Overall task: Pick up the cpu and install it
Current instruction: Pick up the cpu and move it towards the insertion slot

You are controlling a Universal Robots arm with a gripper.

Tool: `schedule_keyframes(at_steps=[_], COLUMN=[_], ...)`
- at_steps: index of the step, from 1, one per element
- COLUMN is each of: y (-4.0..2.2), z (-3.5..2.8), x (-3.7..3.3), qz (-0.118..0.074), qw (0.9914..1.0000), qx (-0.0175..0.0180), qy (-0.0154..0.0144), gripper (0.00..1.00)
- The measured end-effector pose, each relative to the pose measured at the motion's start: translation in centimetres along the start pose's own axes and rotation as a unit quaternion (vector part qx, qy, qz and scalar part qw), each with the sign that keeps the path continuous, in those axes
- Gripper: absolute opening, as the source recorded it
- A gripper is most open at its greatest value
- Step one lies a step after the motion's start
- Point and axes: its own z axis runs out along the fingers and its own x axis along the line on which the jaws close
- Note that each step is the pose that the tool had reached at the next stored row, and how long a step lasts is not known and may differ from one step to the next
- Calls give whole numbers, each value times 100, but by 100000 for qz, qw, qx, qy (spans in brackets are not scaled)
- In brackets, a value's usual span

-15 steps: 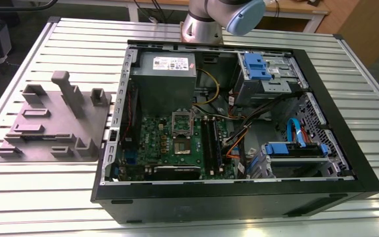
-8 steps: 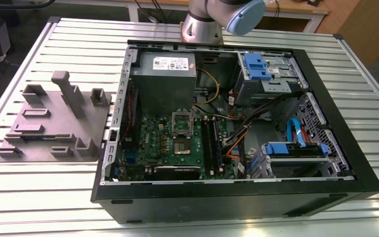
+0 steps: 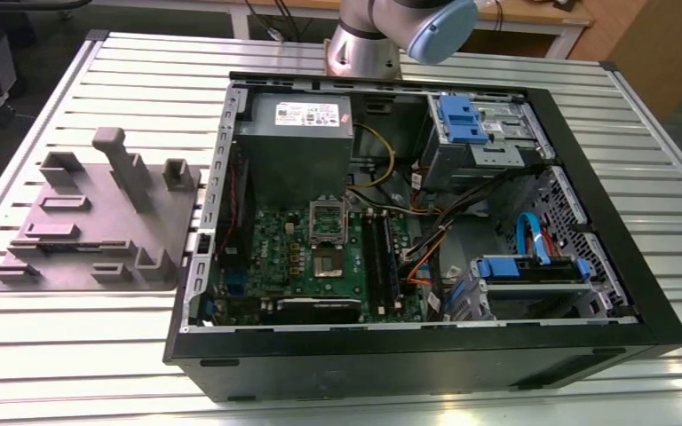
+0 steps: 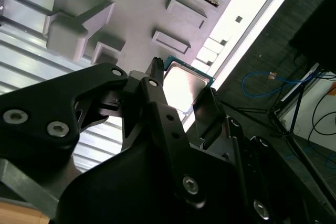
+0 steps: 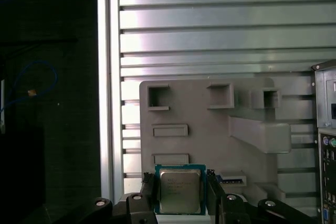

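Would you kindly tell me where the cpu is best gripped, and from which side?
Take the cpu by two opposite side edges, coming square onto its metal-lidded face. It is a thin flat square, so only the edges offer purchase; the tool has a finger against each of them in the first wrist view.

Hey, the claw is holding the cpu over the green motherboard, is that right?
Not quite. The claw does hold the cpu, but over the grey tray, not over the board. The first wrist view shows it.
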Motion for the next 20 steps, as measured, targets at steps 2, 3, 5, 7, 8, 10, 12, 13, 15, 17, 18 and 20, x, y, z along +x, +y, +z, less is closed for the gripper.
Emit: schedule_keyframes(at_steps=[2,3,5,7,8,10,12,13,15,17,18,20], y=[0,1,1,1,1,1,1,1,2,2,3,3], z=[-6,-10,-14,-20,-20,-28,-29,-32,-42,-51,-68,-86], x=[0,0,0,0,0,0,0,0,1,1,1,1], qz=[-1,3,0,-2,-1,0,0,-1,0,2,1,1], qw=[100000,100000,100000,100000,100000,100000,100000,100000,100000,100000,100000,100000], qx=[-2,1,-5,2,-4,5,-4,0,3,4,2,2], qy=[-2,0,-8,3,-2,8,-7,-1,7,8,4,3], gripper=[47,47,47,47,47,47,47,47,47,47,47,47])
